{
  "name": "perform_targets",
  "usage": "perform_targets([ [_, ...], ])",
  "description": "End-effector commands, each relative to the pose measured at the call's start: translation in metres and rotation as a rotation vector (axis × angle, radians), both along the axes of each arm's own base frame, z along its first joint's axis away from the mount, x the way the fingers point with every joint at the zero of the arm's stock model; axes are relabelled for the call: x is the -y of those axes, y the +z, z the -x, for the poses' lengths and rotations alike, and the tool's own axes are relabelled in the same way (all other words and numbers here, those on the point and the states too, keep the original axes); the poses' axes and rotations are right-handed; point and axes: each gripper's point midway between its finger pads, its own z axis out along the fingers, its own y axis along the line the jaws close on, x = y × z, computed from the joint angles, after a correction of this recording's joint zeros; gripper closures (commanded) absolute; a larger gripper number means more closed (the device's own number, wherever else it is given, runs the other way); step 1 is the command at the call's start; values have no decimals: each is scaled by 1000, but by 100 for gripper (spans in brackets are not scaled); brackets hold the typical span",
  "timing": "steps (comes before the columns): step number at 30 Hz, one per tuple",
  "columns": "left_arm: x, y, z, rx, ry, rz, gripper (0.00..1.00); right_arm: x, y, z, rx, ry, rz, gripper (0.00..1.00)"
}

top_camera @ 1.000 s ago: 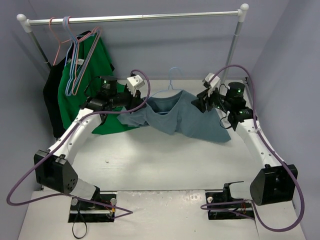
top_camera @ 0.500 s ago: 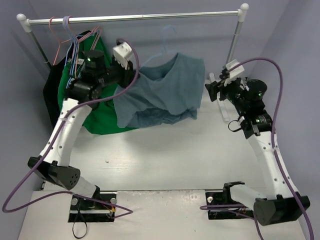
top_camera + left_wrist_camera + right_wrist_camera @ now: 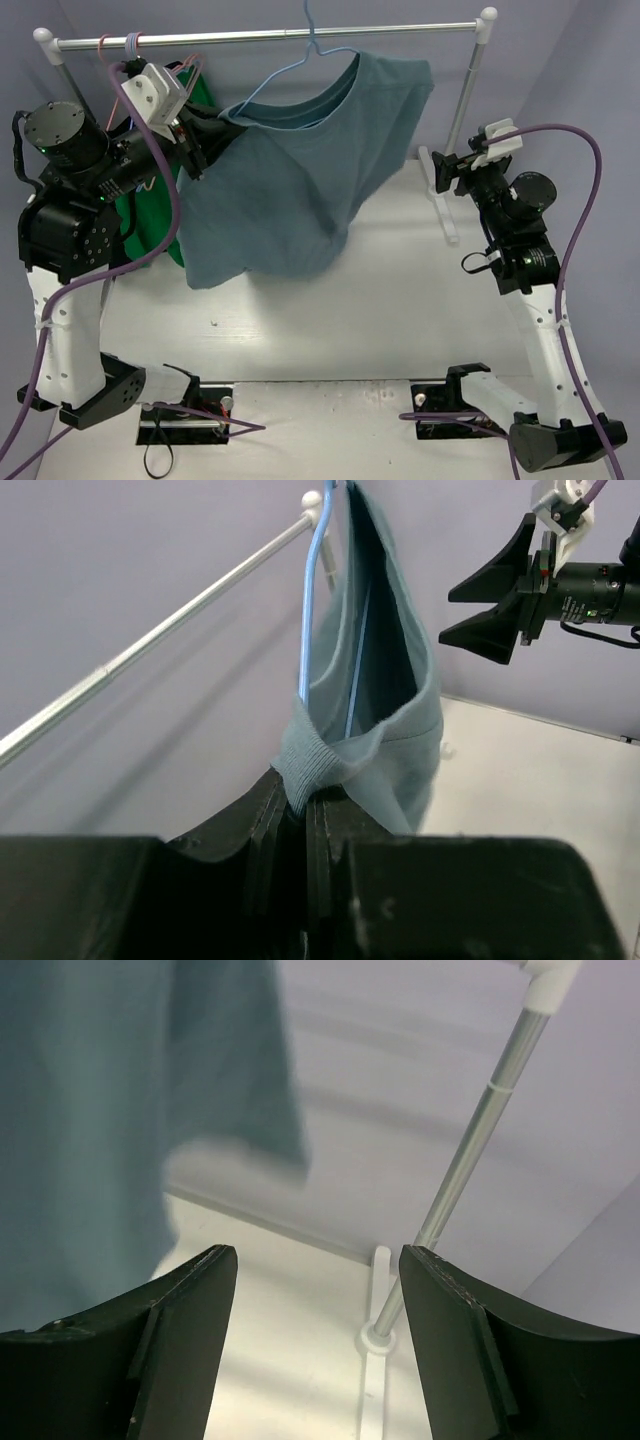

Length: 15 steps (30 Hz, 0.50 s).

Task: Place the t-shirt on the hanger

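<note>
The grey-blue t-shirt (image 3: 290,190) hangs on the light-blue wire hanger (image 3: 300,60), whose hook reaches up at the rail (image 3: 270,36). My left gripper (image 3: 205,125) is raised high at the shirt's left shoulder and is shut on the ribbed collar of the t-shirt (image 3: 310,765); the hanger's wire (image 3: 312,630) runs up inside the neck. My right gripper (image 3: 450,170) is open and empty, held up to the right of the shirt, apart from it; the shirt's edge (image 3: 120,1110) fills the left of its view.
A bright green shirt (image 3: 150,215) and pink hangers (image 3: 115,60) hang at the rail's left end behind my left arm. The rail's right post (image 3: 465,95) and its white foot (image 3: 378,1338) stand just beyond my right gripper.
My left gripper has lifted the t-shirt and hanger from low over the table up to the rail. My right gripper let go of the shirt and drew back to the right.
</note>
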Motion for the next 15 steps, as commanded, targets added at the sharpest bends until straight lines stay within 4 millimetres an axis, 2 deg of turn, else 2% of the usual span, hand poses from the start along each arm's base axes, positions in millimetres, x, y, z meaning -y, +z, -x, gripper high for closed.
perform_targets([
  [1, -8, 4, -24, -12, 112, 24, 100, 4, 17, -6, 57, -31, -53, 33],
  [2, 2, 8, -7, -6, 15, 35, 100, 4, 17, -6, 54, -31, -52, 33],
  [3, 7, 2, -3, -19, -25, 31, 100, 6, 16, -6, 50, -38, -54, 33],
  [6, 18, 6, 20, -28, -152, 49, 100, 6, 10, -6, 39, -40, -54, 33],
  [8, 24, -2, 26, -43, -216, 46, 100, 4, 6, -5, 25, -30, -57, 34],
  [9, 21, -8, 13, -58, -155, 46, 100, 3, 5, -4, 21, -27, -59, 34],
  [10, 14, -22, -5, -122, -60, 37, 100, 4, 1, -4, 12, -28, -58, 34],
  [11, 0, -28, -29, -148, 88, 29, 100, 4, 0, -3, 12, -28, -58, 34],
  [12, 2, -39, -45, -202, 116, 9, 100, 5, -2, -3, 7, -35, -57, 34],
  [13, -1, -34, -40, -216, 120, 13, 100, 6, -2, -2, 3, -38, -58, 34],
  [15, -2, -38, -50, -240, 158, 35, 100, 6, -6, -2, -7, -38, -57, 34],
])
